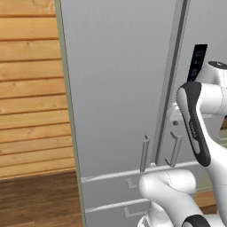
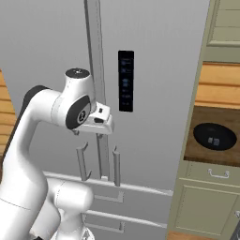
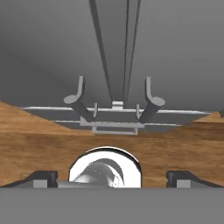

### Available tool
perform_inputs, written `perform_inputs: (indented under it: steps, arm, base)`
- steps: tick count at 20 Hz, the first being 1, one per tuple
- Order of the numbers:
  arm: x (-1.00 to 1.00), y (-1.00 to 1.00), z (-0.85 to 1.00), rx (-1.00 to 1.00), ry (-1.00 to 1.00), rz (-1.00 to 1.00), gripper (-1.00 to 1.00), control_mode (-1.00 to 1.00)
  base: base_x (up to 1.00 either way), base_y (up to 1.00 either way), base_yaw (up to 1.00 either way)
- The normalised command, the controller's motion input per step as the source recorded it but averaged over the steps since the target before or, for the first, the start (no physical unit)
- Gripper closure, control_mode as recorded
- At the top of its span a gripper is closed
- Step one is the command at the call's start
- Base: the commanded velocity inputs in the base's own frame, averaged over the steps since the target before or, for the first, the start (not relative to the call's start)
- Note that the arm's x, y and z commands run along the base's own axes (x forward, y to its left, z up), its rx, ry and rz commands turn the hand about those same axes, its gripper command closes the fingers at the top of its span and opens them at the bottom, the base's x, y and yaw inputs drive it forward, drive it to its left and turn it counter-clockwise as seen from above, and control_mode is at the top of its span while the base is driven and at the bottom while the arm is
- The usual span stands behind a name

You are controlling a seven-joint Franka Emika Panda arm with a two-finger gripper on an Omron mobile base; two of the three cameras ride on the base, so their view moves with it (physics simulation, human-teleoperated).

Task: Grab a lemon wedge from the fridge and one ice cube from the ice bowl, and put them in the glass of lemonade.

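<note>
Tool (image 3: 112, 175) released, jaws wide, empty.
I see the closed fridge (image 3: 175, 52) ahead, door handles (image 3: 78, 103) just below.

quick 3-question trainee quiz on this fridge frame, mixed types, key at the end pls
1. True or false: both doors of the fridge are shut.
2. The ice bowl sits where? A) on the counter right of the fridge B) on the floor C) inside a fridge drawer
3. Fill in: the gripper is ____, with nothing between its fingertips.

Key:
1. True. The door seam is closed and both bar handles lie side by side.
2. A.
3. Open. It points at the handles from in front of the doors.
</note>
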Motion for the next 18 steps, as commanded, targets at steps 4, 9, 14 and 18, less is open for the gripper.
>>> perform_inputs:
  steps: [4, 9, 14, 18]
  arm:
    - [-0.12, -0.16, 0.00, 0.00, 0.00, 0.00, -1.00, 1.00]
    - [0.00, 0.00, 0.00, 0.00, 0.00, 0.00, -1.00, 1.00]
    - [0.00, 0.00, 0.00, 0.00, 0.00, 0.00, -1.00, 1.00]
    - [0.00, 0.00, 0.00, 0.00, 0.00, 0.00, -1.00, 1.00]
  base:
    - [-0.05, -0.06, 0.00]
    - [-0.40, -0.51, 0.00]
    - [-0.51, -0.33, 0.00]
    - [-0.81, -0.05, 0.00]
